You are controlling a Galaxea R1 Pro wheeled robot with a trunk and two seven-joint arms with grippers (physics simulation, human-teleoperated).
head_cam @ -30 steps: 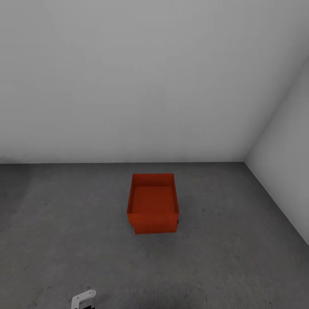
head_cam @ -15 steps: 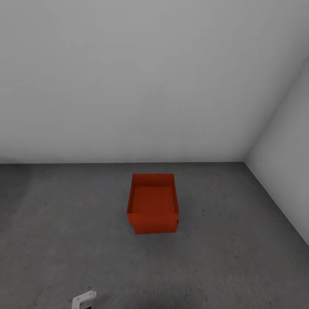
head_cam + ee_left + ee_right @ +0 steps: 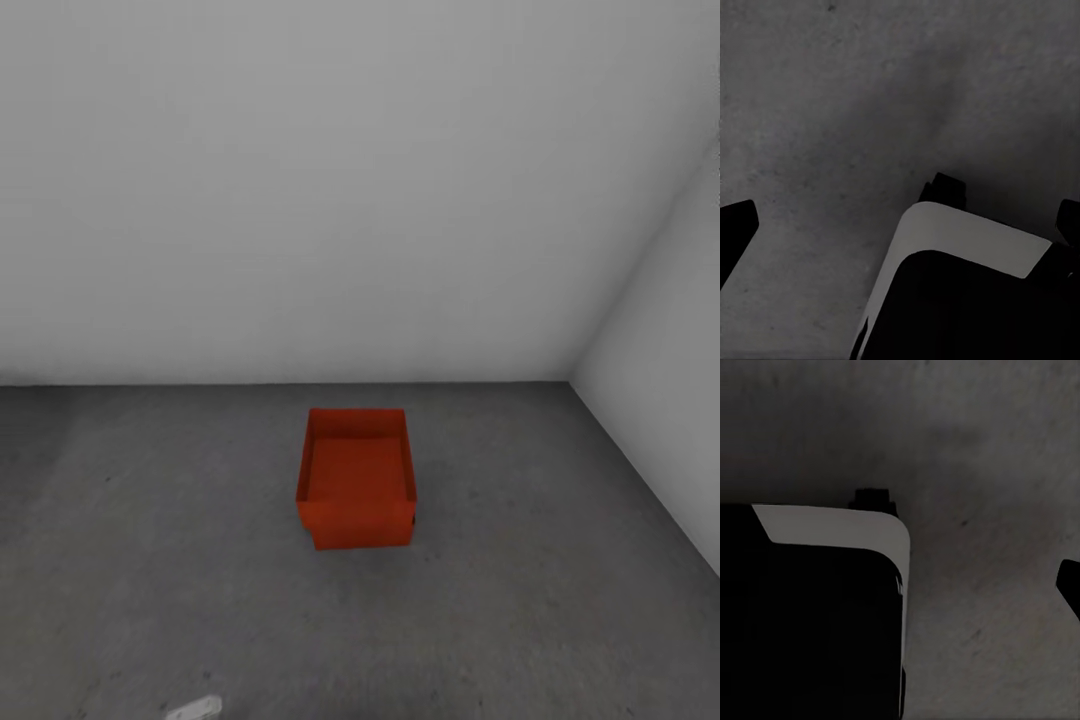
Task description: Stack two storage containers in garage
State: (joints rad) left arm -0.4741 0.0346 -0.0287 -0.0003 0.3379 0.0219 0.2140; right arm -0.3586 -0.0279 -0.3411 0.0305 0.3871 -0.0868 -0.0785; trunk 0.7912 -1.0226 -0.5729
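Two orange-red storage containers stand stacked on the dark grey garage floor (image 3: 150,560), near the corner of the white walls. The upper container (image 3: 357,468) is open-topped and empty. It sits slightly askew on the lower container (image 3: 362,531), of which only the front wall shows. In the left wrist view my left gripper (image 3: 900,225) is open, its dark fingertips (image 3: 735,229) far apart over bare concrete with nothing between them. My right gripper (image 3: 900,585) also looks open over the floor, with one fingertip (image 3: 1070,583) at the picture's edge and the other lost against the black robot body.
White walls (image 3: 350,200) meet in a corner at the right, close behind the stack. A white piece of my left arm (image 3: 195,708) shows at the lower edge of the head view. My white and black base (image 3: 967,292) lies under both wrist cameras.
The head view has shifted slightly, so the stack and the wall line sit a little lower. The white arm piece has dropped nearly out of the picture. The containers have not moved.
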